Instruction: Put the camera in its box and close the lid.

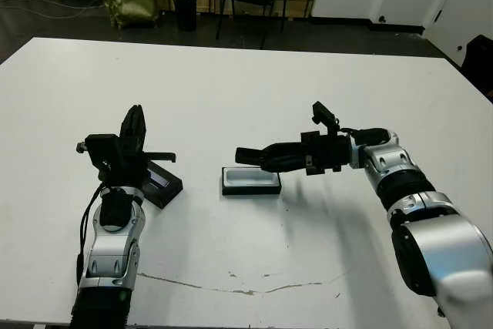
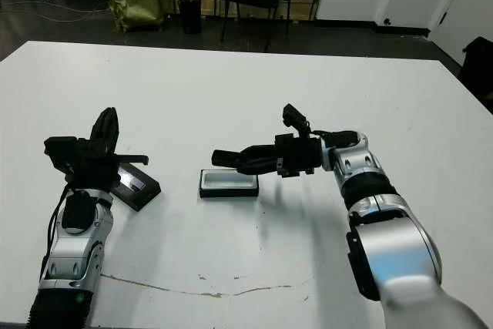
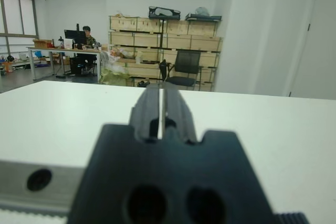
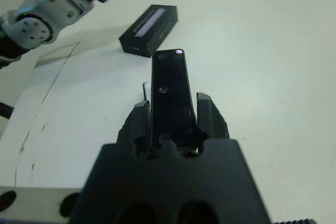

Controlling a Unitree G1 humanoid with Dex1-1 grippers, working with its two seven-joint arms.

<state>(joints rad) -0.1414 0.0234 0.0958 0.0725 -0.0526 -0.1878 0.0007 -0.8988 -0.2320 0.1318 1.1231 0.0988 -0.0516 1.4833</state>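
While its two fingers clamp the camera [image 4: 169, 95] between them, the right end effector [image 1: 271, 161] hangs level above the box [image 1: 250, 181], with the bar reaching out past the fingertips toward the robot's left. In the right wrist view the camera runs straight out along the fingers, one finger [image 4: 138, 121] pressed on each long side, and a small dot shows on its upper face. Below it, the box sits open on the surface [image 1: 254, 90], white lining up, black walls around it, roughly at the middle of the near half. How high the camera is over the box cannot be told; the two look apart. Farther to the robot's left, the lid [image 4: 149, 30] lies flat on the surface, well apart from the box, its pale stripe facing up. Just left of the lid stands the left end effector [image 1: 134, 130], raised and pointing away from the robot; its fingers [image 3: 148, 109] are pressed together with only a thin slit between them and nothing in them. Beyond the surface, the left wrist view shows shelves of crates, a chair [image 3: 181, 68] and a person [image 3: 86, 34] seated at a desk.
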